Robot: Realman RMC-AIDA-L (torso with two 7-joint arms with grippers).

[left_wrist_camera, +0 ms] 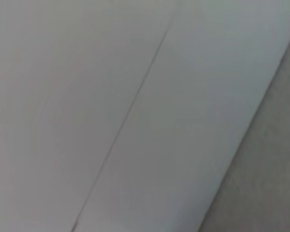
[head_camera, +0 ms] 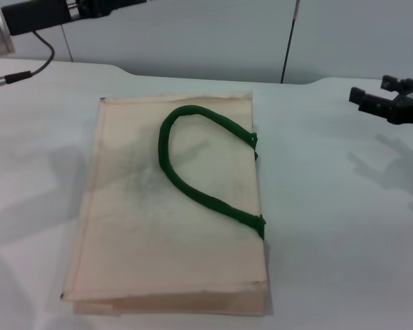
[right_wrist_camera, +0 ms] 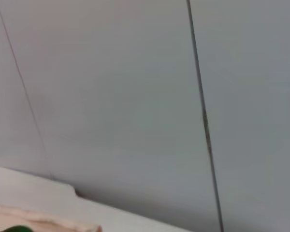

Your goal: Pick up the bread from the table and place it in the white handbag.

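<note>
One cream tote bag (head_camera: pixel 172 206) flat on counter (head_camera: pixel 330 206), green handle (head_camera: pixel 199 168) on top. Right hand (head_camera: pixel 389 102) hovers far right, fingers apart, empty. Left hand: can't tell.

white handbag (head_camera: pixel 165 227) flat on table (head_camera: pixel 344 227)

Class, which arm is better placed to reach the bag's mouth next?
Probably the right: the bag's handle side faces the right gripper, over the table beside it. The left arm sits behind the far corner. No bread shows.
</note>
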